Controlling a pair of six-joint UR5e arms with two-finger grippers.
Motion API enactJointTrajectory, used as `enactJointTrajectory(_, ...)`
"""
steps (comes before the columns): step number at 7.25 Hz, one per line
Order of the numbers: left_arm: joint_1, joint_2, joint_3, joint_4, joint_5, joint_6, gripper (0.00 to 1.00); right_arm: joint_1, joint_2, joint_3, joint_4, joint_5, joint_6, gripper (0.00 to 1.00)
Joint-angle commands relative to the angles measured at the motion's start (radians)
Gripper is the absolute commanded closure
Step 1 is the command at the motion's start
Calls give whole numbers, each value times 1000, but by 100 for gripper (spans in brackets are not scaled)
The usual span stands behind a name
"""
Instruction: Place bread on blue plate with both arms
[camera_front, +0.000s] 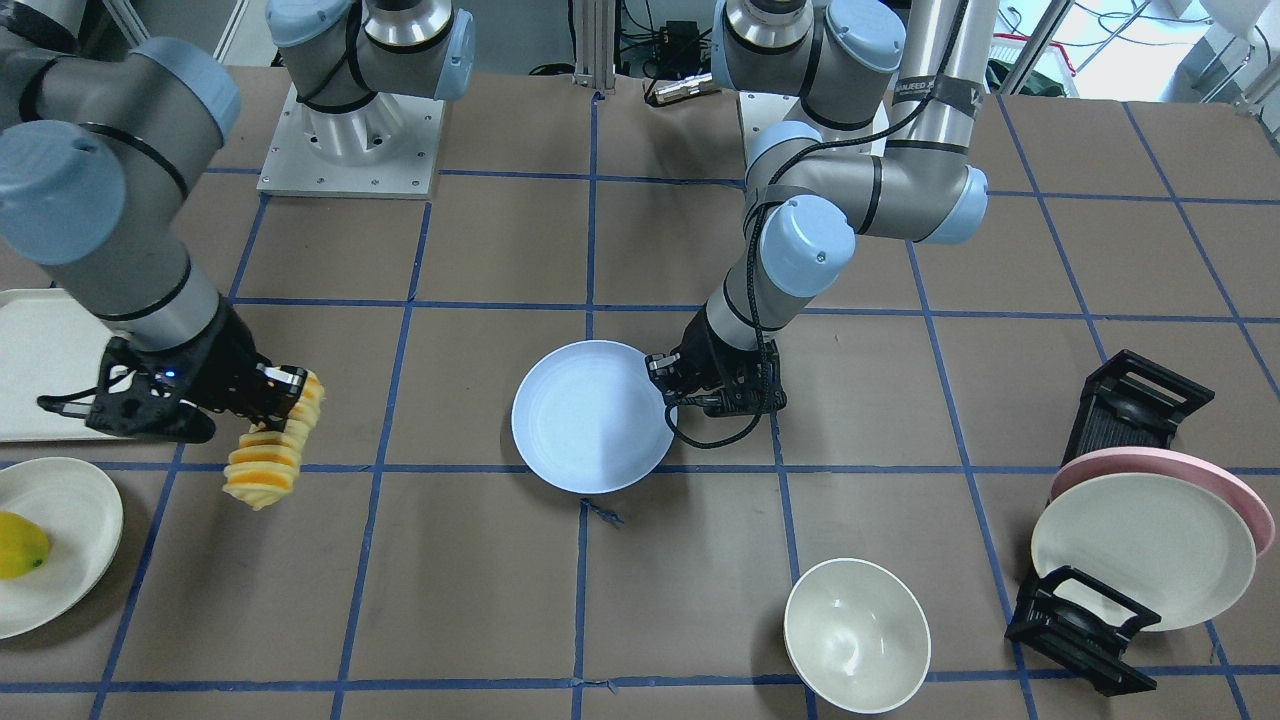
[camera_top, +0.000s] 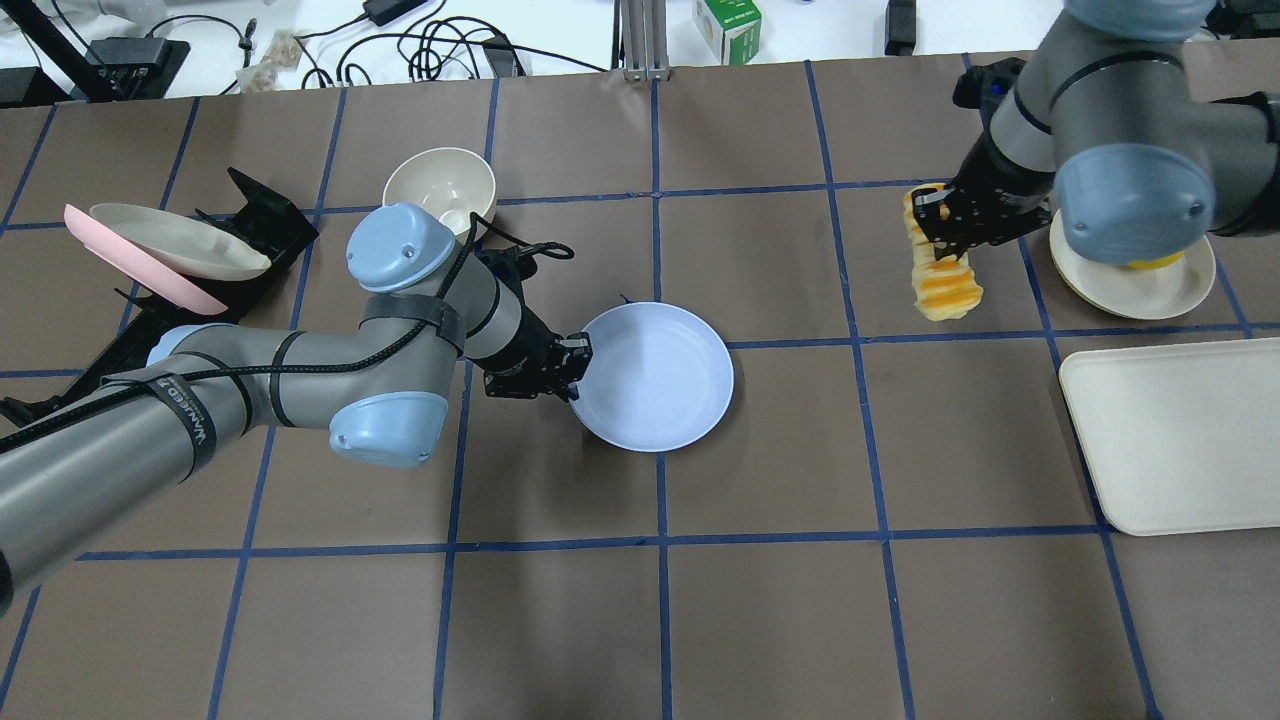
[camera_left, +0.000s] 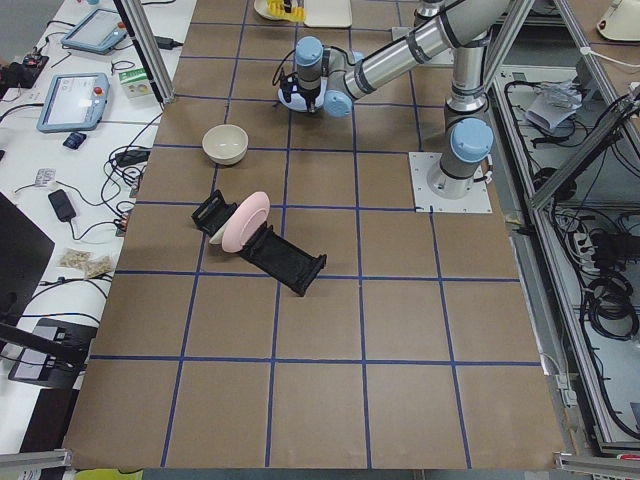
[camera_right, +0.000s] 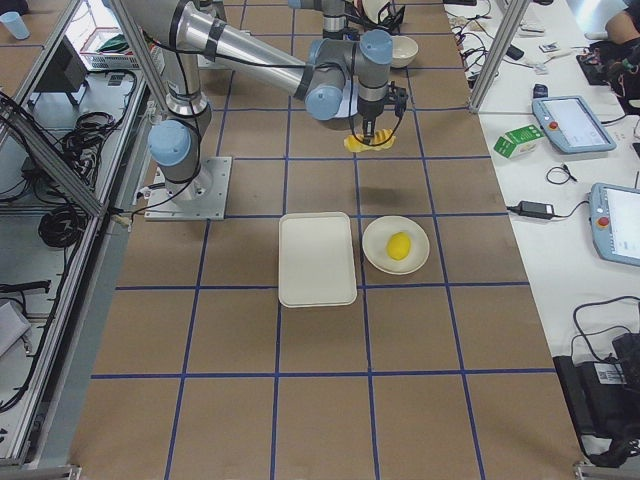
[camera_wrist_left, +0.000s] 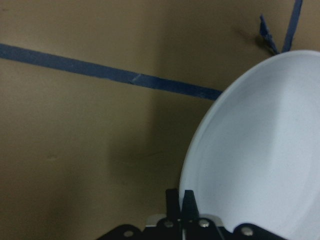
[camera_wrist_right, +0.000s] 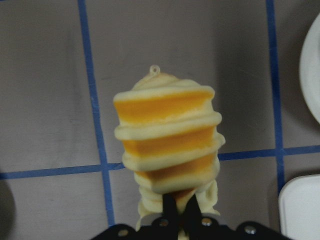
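The blue plate (camera_front: 590, 415) is near the table's middle; it also shows in the overhead view (camera_top: 655, 375) and the left wrist view (camera_wrist_left: 260, 150). My left gripper (camera_front: 665, 385) (camera_top: 575, 365) (camera_wrist_left: 181, 200) is shut on the plate's rim on the side nearest its arm. The plate is lifted. My right gripper (camera_front: 290, 390) (camera_top: 940, 235) (camera_wrist_right: 176, 210) is shut on the middle of the bread (camera_front: 268, 455) (camera_top: 940, 270) (camera_wrist_right: 167, 145). The ridged orange-yellow loaf hangs from it above the table, well apart from the plate.
A cream plate (camera_front: 60, 560) with a yellow lemon (camera_front: 20, 545) and a cream tray (camera_top: 1170, 435) lie beside the right arm. A white bowl (camera_top: 440, 185) and a black rack (camera_top: 255, 215) holding a pink plate (camera_top: 150, 280) and a cream plate (camera_top: 180, 240) stand in front of the left arm.
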Motion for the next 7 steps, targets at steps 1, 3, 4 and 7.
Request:
enactJointTrajectory(1,0,-36,12,92,1,26,1,142,17,2,-8,7,166,100)
enactJointTrajectory(3,9,28,36,58,4,30,0,248,58,6,-8,19,293,100)
enactJointTrajectory(4,23,71,82,-42,4,57,0,315,82,2,-35,19,355,100)
enactJointTrajectory(7,67,171,341,-573,158,300,0,418,146,6,-147,19,474,100)
